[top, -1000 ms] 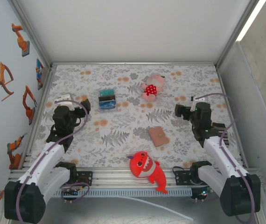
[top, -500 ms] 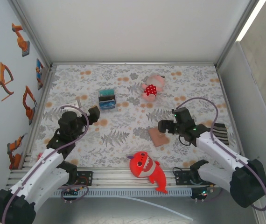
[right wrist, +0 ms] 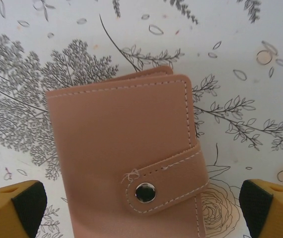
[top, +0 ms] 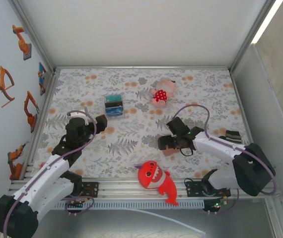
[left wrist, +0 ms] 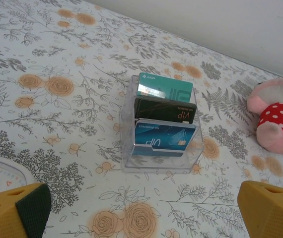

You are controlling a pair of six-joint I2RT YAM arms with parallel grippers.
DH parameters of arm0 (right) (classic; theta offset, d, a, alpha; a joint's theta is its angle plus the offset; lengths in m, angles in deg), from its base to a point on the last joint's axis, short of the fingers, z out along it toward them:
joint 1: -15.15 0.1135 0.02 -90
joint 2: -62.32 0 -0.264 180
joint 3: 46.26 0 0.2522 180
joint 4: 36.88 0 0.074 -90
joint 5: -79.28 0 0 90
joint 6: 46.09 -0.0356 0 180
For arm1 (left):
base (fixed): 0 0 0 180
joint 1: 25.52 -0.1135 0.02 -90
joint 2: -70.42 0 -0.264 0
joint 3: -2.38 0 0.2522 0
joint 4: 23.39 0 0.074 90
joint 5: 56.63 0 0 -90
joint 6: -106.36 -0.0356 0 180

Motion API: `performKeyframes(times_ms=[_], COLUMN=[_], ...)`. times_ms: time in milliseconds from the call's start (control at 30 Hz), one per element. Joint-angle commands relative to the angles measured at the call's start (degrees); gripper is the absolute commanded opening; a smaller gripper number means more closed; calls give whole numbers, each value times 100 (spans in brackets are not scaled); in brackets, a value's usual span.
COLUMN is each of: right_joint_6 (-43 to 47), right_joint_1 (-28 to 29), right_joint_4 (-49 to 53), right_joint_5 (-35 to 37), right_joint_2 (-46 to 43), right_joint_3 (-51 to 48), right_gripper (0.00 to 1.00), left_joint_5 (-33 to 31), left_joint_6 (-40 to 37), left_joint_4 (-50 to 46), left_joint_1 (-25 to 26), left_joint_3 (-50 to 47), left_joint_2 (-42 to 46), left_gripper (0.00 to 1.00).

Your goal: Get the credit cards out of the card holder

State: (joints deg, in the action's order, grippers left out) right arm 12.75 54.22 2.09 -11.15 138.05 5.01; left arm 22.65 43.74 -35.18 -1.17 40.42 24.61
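You have one card holder (right wrist: 121,148), lying shut on the bench (right wrist: 260,59) with its snap tab fastened and no cards showing. It sits right under your right fingers (right wrist: 17,208), long axis crossing their closing line. They are spread wide and empty. Your left fingers (left wrist: 12,213), equally wide and empty, face one clear stand (left wrist: 126,148) of three cards, well apart.

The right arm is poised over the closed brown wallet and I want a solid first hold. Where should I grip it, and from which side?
Probably across its two side edges, coming straight down from above. The wallet lies flat and snapped shut, and its width sits between the fingers of the open right gripper. Keep off the snap strap.
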Motion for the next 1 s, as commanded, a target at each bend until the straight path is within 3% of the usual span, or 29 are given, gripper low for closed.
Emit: performKeyframes(times_ms=[0,433,700,967], right_joint_6=[-124,-250,-293,-287], right_joint_1=[78,385,660,804], right_joint_4=[79,25,346,398], right_joint_5=[-12,168,557,837], right_joint_2=[128,673,1121,1148], right_joint_3=[135,279,582,781], right_gripper=[100,97,86,68], left_joint_5=[-35,-61,-130,-184], left_joint_6=[15,98,154,194], left_joint_4=[-109,-23,-49,-20], left_joint_1=[22,29,29,22], left_joint_3=[190,236,207,242], left_joint_2=[-86,-257,-194,-205], left_gripper=[97,97,97,97])
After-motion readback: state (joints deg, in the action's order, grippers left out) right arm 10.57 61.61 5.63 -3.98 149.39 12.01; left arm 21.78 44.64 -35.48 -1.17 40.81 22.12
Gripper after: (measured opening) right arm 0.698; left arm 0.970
